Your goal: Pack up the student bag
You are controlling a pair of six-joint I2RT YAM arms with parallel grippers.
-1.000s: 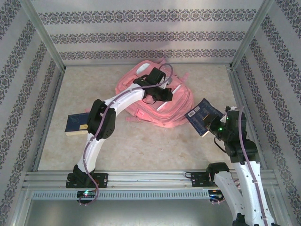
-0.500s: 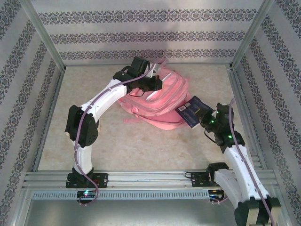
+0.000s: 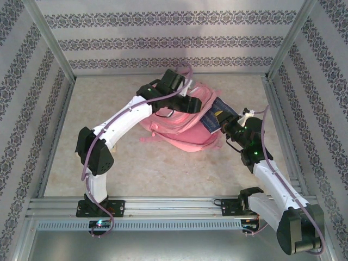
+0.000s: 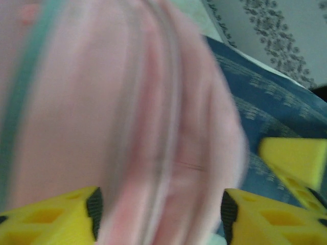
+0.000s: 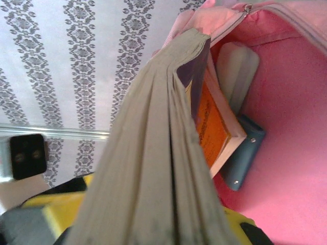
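Two changes: your left fingers (image 4: 51,217) have sprung wide, student bag (image 3: 179,133) fabric between them; the blue book (image 3: 215,118), clamped in your right fingers (image 5: 51,198), now noses into the bag just ahead, so packing is underway.
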